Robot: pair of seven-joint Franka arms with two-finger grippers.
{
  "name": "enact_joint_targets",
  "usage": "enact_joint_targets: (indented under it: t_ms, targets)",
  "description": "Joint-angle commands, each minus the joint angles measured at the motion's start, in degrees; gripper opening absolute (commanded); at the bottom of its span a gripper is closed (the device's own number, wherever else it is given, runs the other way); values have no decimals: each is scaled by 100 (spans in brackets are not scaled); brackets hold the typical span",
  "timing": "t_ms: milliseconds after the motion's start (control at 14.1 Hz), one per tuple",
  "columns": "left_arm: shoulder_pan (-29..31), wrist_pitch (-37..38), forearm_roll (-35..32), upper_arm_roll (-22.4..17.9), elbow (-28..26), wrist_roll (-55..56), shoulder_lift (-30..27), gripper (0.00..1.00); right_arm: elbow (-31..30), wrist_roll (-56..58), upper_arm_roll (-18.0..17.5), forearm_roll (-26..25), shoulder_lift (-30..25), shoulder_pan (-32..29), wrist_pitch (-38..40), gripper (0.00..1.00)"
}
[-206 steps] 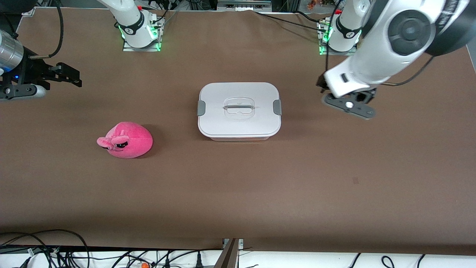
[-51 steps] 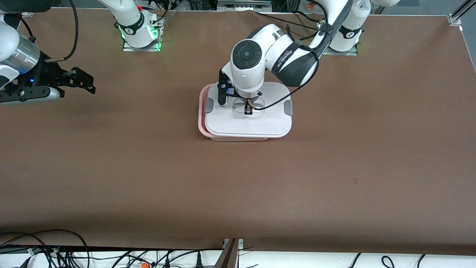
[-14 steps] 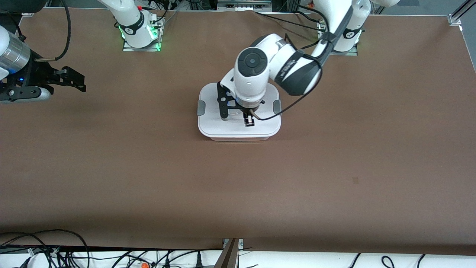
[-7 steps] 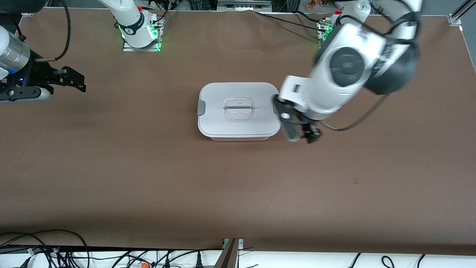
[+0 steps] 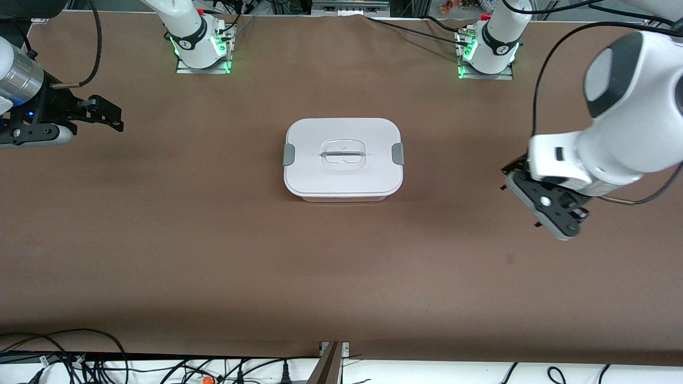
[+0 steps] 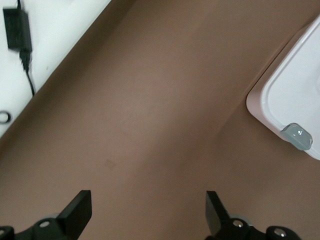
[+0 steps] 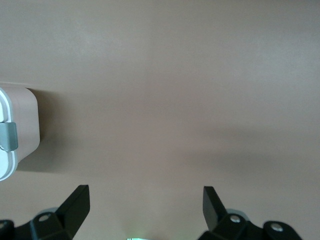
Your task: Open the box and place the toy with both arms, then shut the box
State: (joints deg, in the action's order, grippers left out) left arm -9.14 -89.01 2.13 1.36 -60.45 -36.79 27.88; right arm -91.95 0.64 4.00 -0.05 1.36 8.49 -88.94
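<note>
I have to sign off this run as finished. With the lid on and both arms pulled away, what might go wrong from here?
1. The grey clips on the box may not be latched; the lid could merely rest there.
2. The toy is out of sight, so its placement inside cannot be confirmed.
3. The left end effector hangs open over the table toward its end; the right end effector, also open, waits at the other.
</note>
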Motion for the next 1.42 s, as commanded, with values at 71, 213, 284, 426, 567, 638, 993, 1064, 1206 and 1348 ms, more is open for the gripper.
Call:
enact_joint_targets:
  t_ms: [71, 213, 284, 426, 567, 638, 993, 1064, 1206, 1348]
  targets:
    - [534, 339, 190, 5, 165, 889, 60, 100, 151, 50, -48, -39, 31, 48, 123, 100]
    - [755, 672, 279, -4, 165, 1357, -27, 100, 134, 50, -49, -48, 13, 48, 132, 100]
    - [747, 718, 262, -30, 165, 1602, -132, 100, 143, 50, -49, -39, 22, 48, 123, 100]
    - [756, 840, 183, -30, 68, 2339, -334, 100, 125, 50, -49, -39, 13, 48, 132, 100]
    - [773, 1148, -115, -31, -176, 2658, -606, 100, 134, 42, -49, -39, 13, 48, 123, 100]
    - [765, 1079, -238, -30, -570, 2642, -843, 100, 134, 41, -49, -48, 13, 48, 123, 100]
    - [905, 261, -591, -30, -1908, 2676, -1846, 100, 134, 50, -49, -39, 13, 48, 132, 100]
    - [922, 192, -548, -22, -2266, 2694, -2117, 100, 134, 50, -57, -48, 13, 56, 132, 100]
    - [1010, 156, -329, -22, -2533, 2869, -2278, 100, 134, 50, -84, -39, 13, 57, 132, 100]
    - [1046, 164, -222, -22, -2621, 3141, -2330, 100, 143, 50, -92, -48, 13, 57, 123, 100]
